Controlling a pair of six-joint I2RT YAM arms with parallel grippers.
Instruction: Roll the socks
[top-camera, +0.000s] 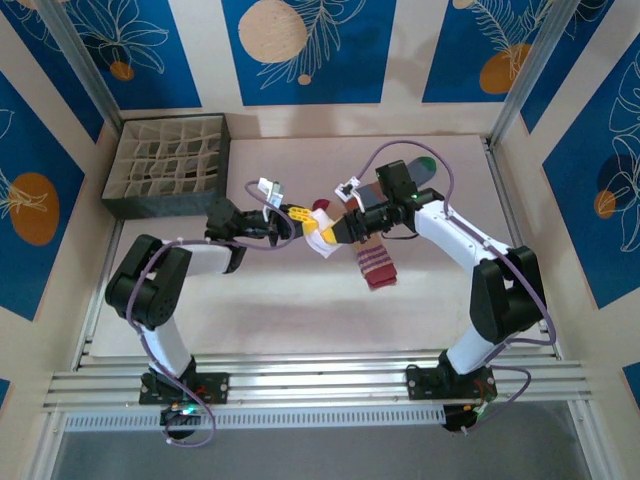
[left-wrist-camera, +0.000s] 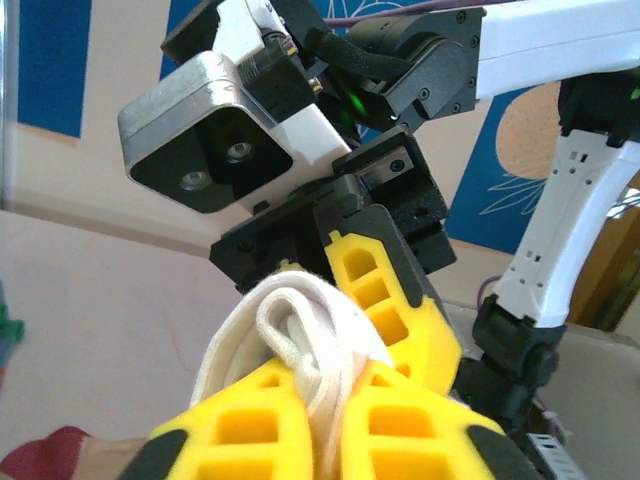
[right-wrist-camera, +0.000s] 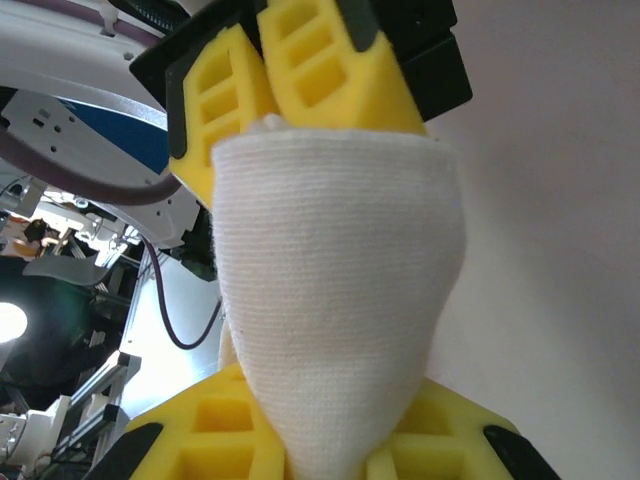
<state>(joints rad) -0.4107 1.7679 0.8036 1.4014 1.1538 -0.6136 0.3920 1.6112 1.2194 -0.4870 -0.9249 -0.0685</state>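
- While both arms meet over the middle of the table (top-camera: 300, 310), nothing of the bundle rests on it. The roll depends wholly on the two grips, so I judge it safer to bring it low before any release.
- Far left at the back stands a divided box (top-camera: 165, 165), well apart from the grippers. It is probably where a finished roll belongs.
- On the table near the right arm lies the peach sock (top-camera: 377, 265), flat and unrolled. The grey-blue sock (top-camera: 420, 165) lies farther back, mostly hidden behind that arm.
- Held in the air between the grippers is the white sock (top-camera: 322, 240), bunched into a tight wad with a folded edge showing in the left wrist view.
- The left gripper (top-camera: 296, 214) has its jaws clamped on one end of the white sock. The right gripper (top-camera: 338, 228) has its jaws clamped on the opposite end, almost nose to nose with the left.
- To do this step well, one grip should hold the wad firm while the other works the cuff over it, slowly. Pulling the ends apart would likely undo the roll.
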